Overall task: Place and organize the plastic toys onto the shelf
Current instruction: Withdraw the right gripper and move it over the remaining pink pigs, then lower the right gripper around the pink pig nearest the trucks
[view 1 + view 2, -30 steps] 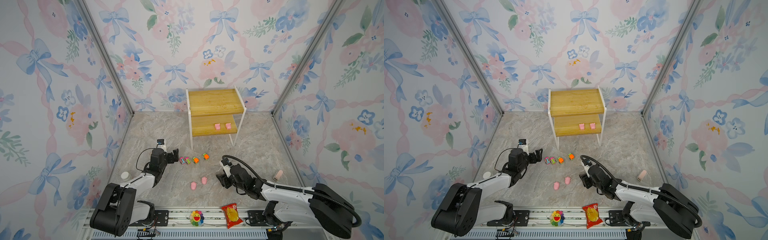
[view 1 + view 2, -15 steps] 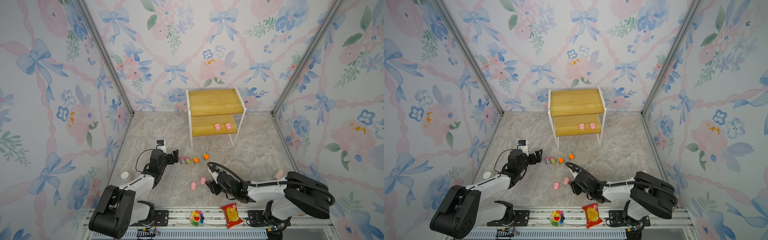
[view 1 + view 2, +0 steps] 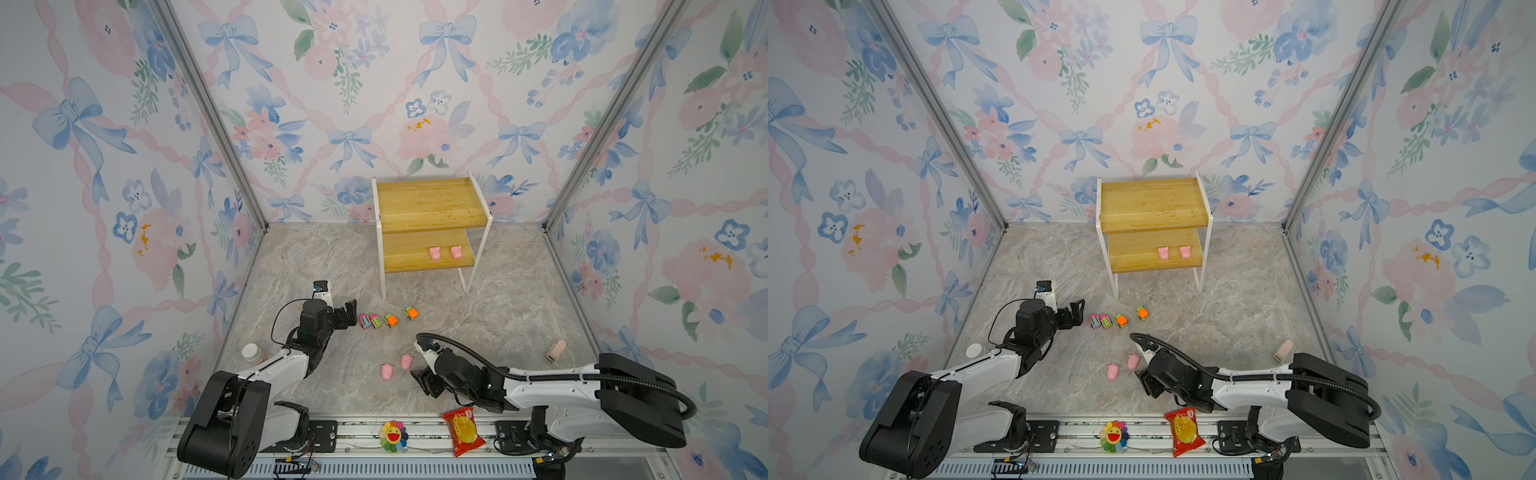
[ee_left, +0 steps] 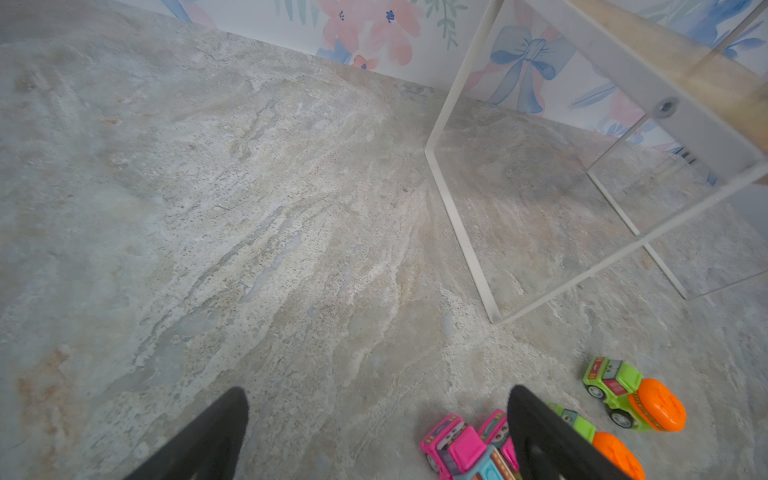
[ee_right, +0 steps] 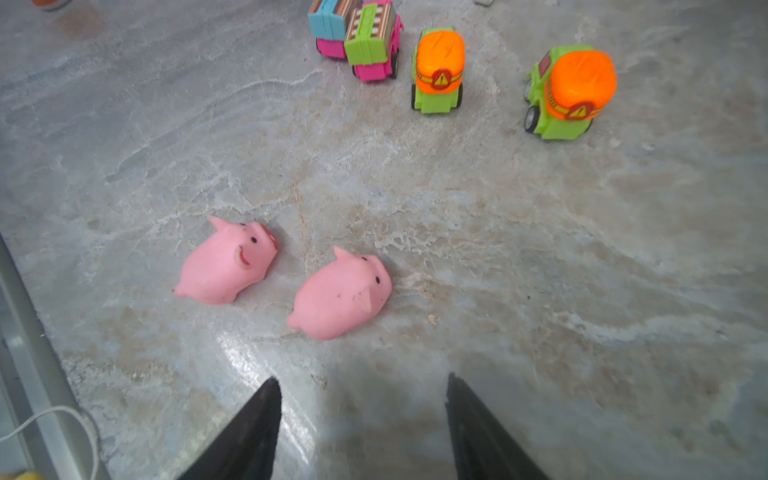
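Likely step: pick small pink plastic pig [image 5: 340,295] off floor | right end effector [image 5: 361,386]: spread apart, empty | next: straddle pig, close, carry to tan wooden two-tier shelf [image 3: 407,249]

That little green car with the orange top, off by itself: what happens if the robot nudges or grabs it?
The green car stands on wheels on the smooth floor, so a nudge would probably roll it. Its glossy, rounded orange top looks hard plastic: likely stiff, perhaps slippery to pinch.
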Controlling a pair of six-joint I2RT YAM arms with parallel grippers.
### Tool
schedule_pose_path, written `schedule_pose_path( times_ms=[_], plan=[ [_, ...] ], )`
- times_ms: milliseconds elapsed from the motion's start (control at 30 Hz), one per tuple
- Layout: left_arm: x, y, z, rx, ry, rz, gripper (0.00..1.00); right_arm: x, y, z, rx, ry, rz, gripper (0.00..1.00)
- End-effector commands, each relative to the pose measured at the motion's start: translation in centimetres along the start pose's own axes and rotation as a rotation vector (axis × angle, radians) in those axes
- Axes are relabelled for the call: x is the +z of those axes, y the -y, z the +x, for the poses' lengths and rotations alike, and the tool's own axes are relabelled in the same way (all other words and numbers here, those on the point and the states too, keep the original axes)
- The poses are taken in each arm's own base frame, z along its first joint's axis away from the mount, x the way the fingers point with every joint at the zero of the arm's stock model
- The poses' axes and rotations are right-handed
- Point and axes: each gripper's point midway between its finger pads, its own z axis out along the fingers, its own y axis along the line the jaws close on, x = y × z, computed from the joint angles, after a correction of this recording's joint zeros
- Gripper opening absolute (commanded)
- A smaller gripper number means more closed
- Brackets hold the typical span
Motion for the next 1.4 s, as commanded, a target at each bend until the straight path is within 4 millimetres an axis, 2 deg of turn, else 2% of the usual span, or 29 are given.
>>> schedule_pose_path(
  times_ms=[0,167,433,700,867,1100,1233,1367],
  plan=[
    [0.0,0.4,0.4,0.001,-0.008,0.017,0.98,1.0,-0.8,0.3,-0.025,-0.04,0.02,0.65],
    [0.0,0.4,0.4,0.003,-0.009,0.015,0.98,2.0,-1.1,0.2,-0.015,-0.033,0.018,0.66],
    [0.2,0.3,0.6,0.003,-0.018,0.012,0.98,3.0,-0.5,0.3,-0.026,-0.053,0.075,0.66],
    [0.2,0.3,0.6,0.005,-0.017,0.007,0.98,2.5,3.4,-0.7,0.042,0.007,0.239,0.65],
    [0.5,0.4,0.7,0.005,-0.027,0.012,0.98,3.1,4.8,-1.5,0.065,0.015,0.254,0.66],
    [0.4,0.4,0.6,0.004,-0.023,0.01,0.98,3.0,7.1,-1.5,0.102,0.012,0.325,0.66],
    [0.5,0.4,0.6,0.006,-0.024,0.012,0.98,2.9,4.9,-1.6,0.044,0.018,0.186,0.66],
    [0.5,0.4,0.6,0.006,-0.023,0.012,0.98,2.4,4.0,-2.0,0.031,0.042,0.114,0.66]
  ],
)
